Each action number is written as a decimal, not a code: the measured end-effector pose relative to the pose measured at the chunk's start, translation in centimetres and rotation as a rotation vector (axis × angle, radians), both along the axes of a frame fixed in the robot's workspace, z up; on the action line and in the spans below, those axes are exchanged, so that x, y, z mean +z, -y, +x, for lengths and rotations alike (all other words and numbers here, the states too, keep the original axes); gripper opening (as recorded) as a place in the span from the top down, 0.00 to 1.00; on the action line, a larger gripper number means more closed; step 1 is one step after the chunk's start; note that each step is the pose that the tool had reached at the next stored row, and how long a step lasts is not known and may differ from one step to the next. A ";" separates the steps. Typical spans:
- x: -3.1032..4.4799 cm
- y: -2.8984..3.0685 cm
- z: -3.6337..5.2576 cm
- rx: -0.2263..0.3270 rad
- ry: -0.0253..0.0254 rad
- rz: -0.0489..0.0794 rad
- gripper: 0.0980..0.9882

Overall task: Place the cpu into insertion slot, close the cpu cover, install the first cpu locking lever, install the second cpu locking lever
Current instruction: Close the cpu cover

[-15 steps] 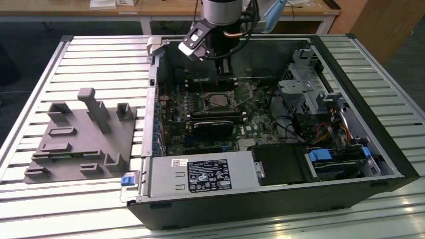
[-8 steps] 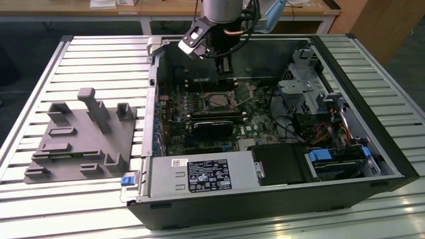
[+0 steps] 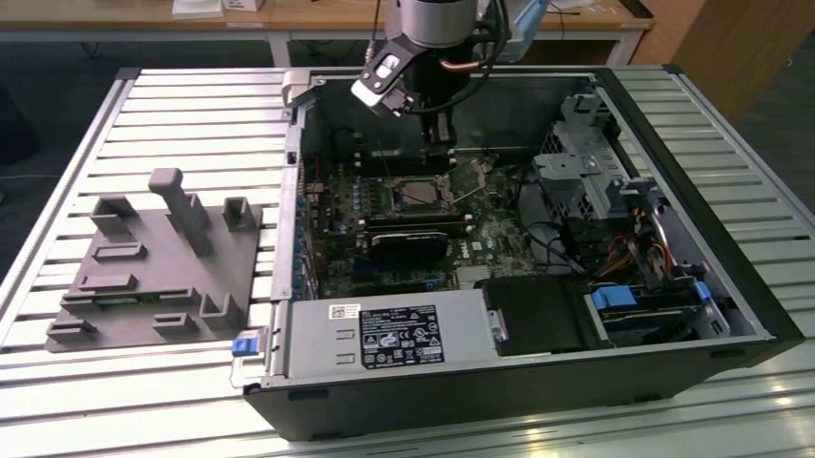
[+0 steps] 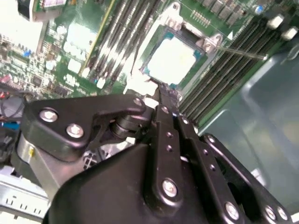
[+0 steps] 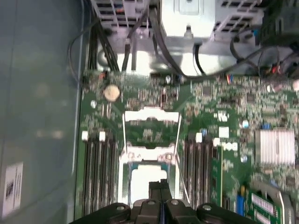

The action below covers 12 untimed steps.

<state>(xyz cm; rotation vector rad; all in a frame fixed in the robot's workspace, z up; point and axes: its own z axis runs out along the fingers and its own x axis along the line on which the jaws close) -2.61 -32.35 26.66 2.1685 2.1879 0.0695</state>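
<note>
The cpu [image 5: 142, 179] lay seated in the insertion slot [image 4: 202, 52], its pale top uncovered. The cpu cover [image 5: 151, 122] was swung open just beyond it. The gripper [image 5: 160, 184] hovered close over the chip's edge, fingers pressed together and gripping nothing, inside the open computer case [image 3: 713, 286] on the slatted table [image 3: 191, 105]

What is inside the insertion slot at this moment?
The cpu lies in the insertion slot, silver top showing. The gripper's shut tip covers part of one edge; the socket floor underneath is hidden.
</note>
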 end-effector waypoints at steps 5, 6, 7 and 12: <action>-0.04 0.00 1.97 0.000 -0.0284 0.000 0.99; -0.04 0.00 2.20 0.001 -0.0349 0.000 0.99; -0.04 0.00 2.23 0.006 -0.0356 0.000 0.99; -0.16 0.00 2.37 0.051 -0.0356 -0.001 0.99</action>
